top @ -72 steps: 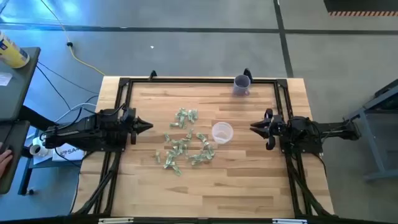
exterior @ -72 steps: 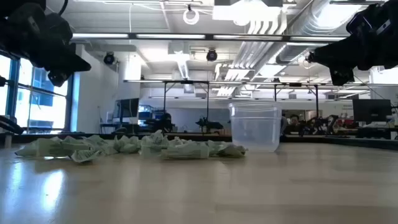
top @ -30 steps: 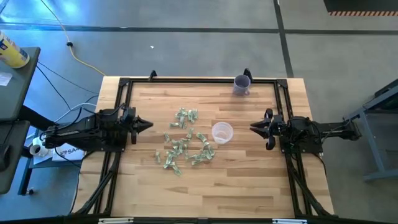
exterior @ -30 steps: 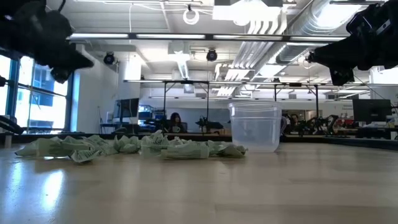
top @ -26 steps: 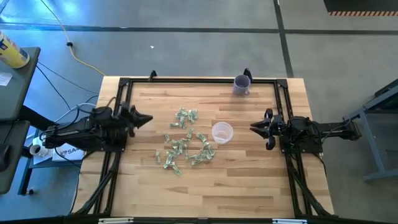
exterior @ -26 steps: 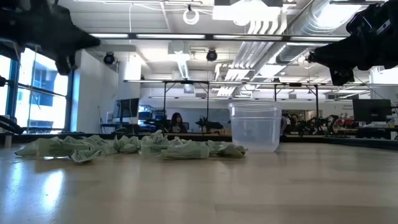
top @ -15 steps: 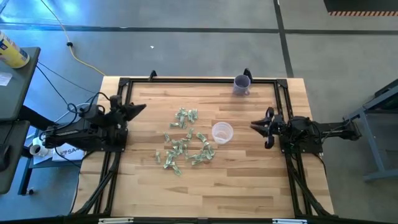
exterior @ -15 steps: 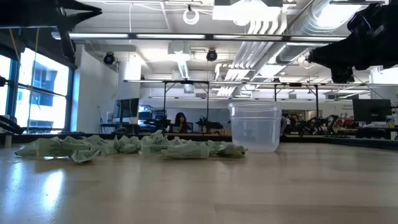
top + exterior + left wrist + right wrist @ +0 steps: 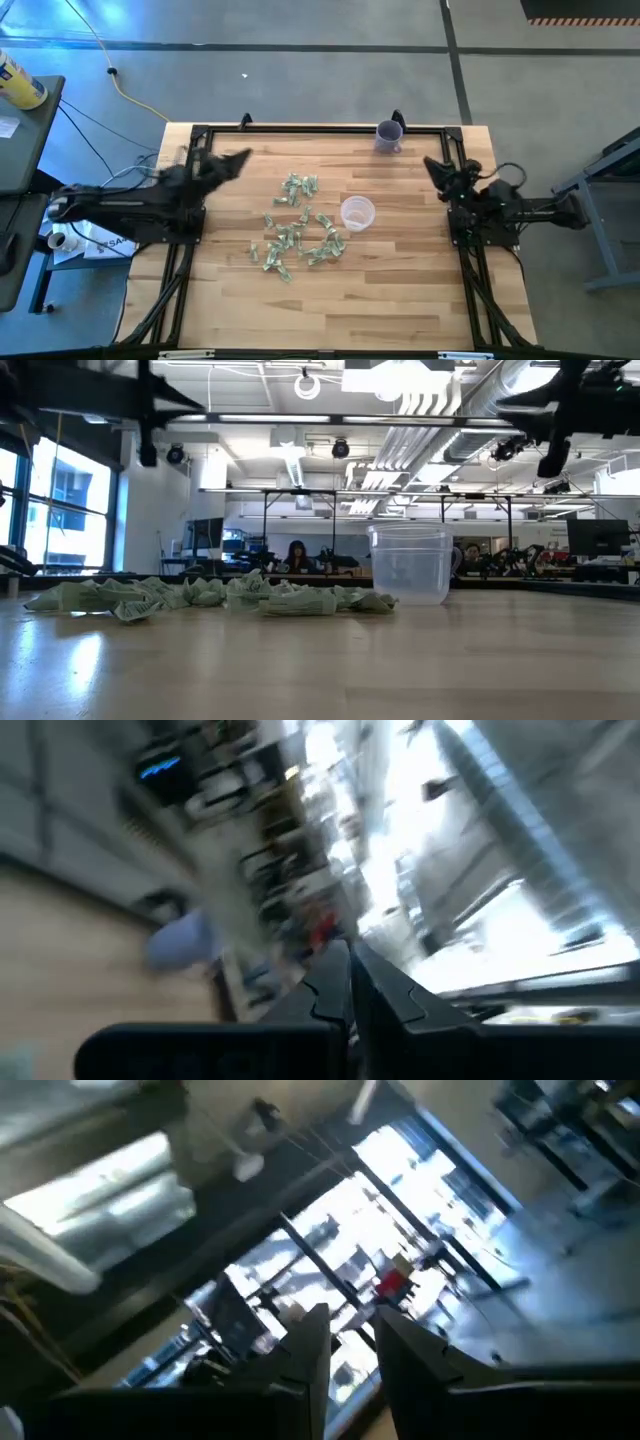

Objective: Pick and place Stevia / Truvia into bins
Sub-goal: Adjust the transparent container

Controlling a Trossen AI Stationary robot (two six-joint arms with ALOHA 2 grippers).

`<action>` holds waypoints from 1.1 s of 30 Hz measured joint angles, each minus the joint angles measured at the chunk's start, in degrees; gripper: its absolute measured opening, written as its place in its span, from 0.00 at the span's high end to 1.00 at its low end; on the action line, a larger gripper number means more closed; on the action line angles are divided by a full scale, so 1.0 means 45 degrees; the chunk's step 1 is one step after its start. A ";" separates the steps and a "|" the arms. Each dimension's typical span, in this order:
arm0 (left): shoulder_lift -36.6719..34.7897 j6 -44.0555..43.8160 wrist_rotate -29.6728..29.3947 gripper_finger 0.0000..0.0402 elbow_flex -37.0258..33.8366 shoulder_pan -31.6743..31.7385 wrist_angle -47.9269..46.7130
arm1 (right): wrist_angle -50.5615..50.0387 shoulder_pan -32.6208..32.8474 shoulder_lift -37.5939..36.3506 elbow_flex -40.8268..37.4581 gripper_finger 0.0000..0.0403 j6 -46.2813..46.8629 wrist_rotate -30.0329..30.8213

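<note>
A loose scatter of pale green Stevia / Truvia packets [image 9: 298, 228] lies flat on the wooden table, left of centre; in the low view the packets [image 9: 200, 597] form a low heap. The clear cup, the bin [image 9: 357, 213], stands upright on its base just right of them, also seen as the bin [image 9: 409, 565]. My left gripper [image 9: 243, 157] hangs in the air over the table's far left, slightly open and empty, its fingers [image 9: 335, 982] close together. My right gripper [image 9: 430, 162] hangs over the far right, with a narrow gap at its tips [image 9: 352, 1330] and nothing in it.
A purple cup [image 9: 389, 136] stands near the far edge, right of centre. A black frame [image 9: 300, 128] borders the table. The nearest part of the table [image 9: 330, 310] is bare wood. Both arms are high above the packets in the low view.
My left gripper has risen and swung toward the far edge, tipping from slanting down to about level and rolling about its own line. My right gripper has risen a little, swung toward the far right, tipped up and rolled. Packets and cup have not moved.
</note>
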 joint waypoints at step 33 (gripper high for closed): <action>0.9666 1.0346 0.9833 0.88 0.8194 0.8056 -1.3716 | -1.5261 -0.3775 1.2756 0.8692 0.82 -0.1044 -0.7081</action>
